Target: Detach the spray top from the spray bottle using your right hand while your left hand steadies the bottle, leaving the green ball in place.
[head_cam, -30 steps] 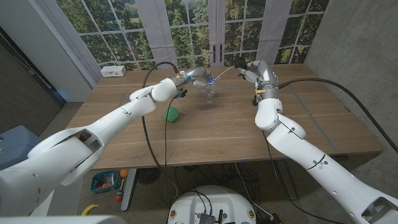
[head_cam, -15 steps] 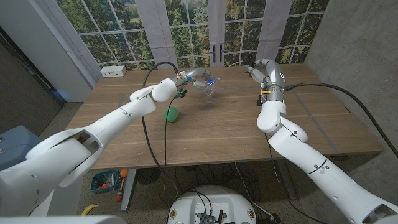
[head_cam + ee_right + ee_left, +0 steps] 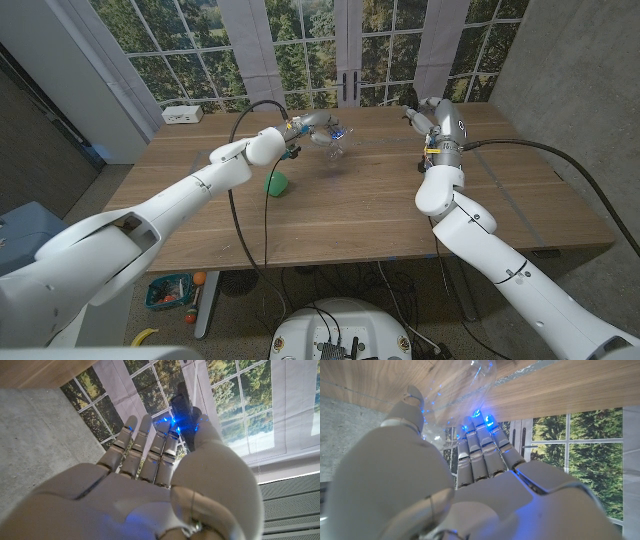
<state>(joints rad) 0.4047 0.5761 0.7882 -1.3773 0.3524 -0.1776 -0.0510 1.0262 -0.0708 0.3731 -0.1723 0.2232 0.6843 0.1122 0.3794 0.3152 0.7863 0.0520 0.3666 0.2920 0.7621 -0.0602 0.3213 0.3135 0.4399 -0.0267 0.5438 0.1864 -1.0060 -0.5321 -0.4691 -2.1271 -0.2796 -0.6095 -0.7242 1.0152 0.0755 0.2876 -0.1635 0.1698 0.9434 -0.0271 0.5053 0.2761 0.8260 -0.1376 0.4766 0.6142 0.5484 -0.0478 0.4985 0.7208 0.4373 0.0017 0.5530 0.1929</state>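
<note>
Your left fingers [image 3: 479, 455] are curled around the clear spray bottle [image 3: 335, 142], which is held in the air above the far part of the wooden desk [image 3: 350, 200]. In the left wrist view the fingers lie close together along the bottle's see-through wall, with the thumb on the other side of it, so your left hand [image 3: 310, 128] grips the bottle between them. The bottle's upper end is small and blurred in the head view, but the spray top is off the bottle.

Your right fingers [image 3: 145, 447] are straight and slightly apart, and the black spray top shows between them and your thumb in the right wrist view. Your right hand [image 3: 418, 112] is raised near the far right of the desk, well apart from the bottle and from your left hand. Beyond those fingers stand the window panes [image 3: 235, 400].

The green ball [image 3: 276, 183] lies on the desk, nearer to you than your left fingers and just beside your left forearm. It is touched by neither hand.

A white box [image 3: 182, 114] sits at the desk's far left corner, well apart from your left fingers.
</note>
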